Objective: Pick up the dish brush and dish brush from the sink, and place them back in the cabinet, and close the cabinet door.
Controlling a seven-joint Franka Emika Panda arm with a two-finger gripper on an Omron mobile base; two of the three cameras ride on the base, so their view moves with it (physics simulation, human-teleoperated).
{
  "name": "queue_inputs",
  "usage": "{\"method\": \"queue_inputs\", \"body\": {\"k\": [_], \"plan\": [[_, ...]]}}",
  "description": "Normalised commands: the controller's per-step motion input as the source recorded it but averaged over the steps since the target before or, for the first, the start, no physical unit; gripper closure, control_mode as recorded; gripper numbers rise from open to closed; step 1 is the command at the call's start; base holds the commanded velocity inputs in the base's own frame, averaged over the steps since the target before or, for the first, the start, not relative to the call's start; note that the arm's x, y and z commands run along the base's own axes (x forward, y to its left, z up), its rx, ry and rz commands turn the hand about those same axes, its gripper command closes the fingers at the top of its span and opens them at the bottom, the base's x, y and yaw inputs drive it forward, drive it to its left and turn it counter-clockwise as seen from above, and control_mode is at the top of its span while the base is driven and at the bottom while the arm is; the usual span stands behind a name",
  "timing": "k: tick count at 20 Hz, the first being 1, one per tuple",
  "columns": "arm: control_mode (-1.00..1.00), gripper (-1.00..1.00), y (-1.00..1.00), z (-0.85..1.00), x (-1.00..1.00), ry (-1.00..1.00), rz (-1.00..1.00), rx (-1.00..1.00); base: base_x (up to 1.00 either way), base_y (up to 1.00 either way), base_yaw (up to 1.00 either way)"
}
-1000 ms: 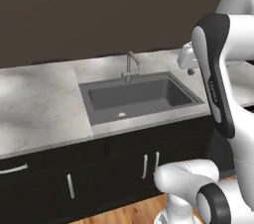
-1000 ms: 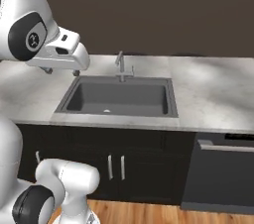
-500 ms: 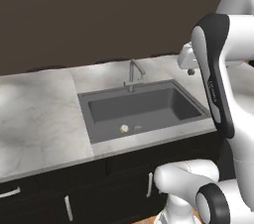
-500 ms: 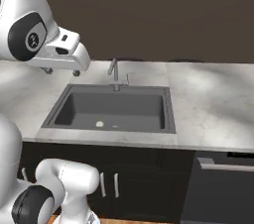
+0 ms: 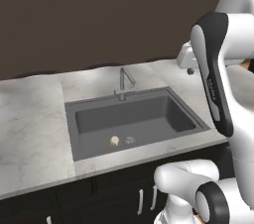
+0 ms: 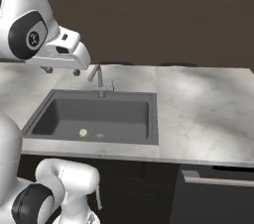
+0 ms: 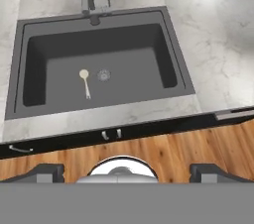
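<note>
Marble counter, sink [image 7: 15, 59]: cream dish brush [image 7: 85, 80] beside drain, well below tool [image 7: 120, 171], fingers apart

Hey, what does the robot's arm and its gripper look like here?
The arm is glossy white with rounded, bulging links and dark, nearly black bands and caps at the joints; one round cap in the right base view carries small pale marks. No loose cables show. The gripper has two small dark grey finger tips with squared ends, set on a blocky white hand with dark insets.
</note>
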Motion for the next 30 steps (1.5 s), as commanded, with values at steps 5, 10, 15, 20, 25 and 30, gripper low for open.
{"method": "queue_inputs", "body": {"k": [5,10,15,20,25,30], "plan": [[1.0,-1.0,0.0,0.0,0.0,0.0,0.0,0.0,0.28,-0.56,0.06],[1.0,-1.0,0.0,0.0,0.0,0.0,0.0,0.0,0.29,-0.4,0.07],[1.0,-1.0,0.0,0.0,0.0,0.0,0.0,0.0,0.17,-0.08,0.08],[1.0,-1.0,0.0,0.0,0.0,0.0,0.0,0.0,0.0,0.31,0.0],[1.0,-1.0,0.0,0.0,0.0,0.0,0.0,0.0,0.0,0.47,0.0],[1.0,-1.0,0.0,0.0,0.0,0.0,0.0,0.0,0.0,0.44,0.03]]}}
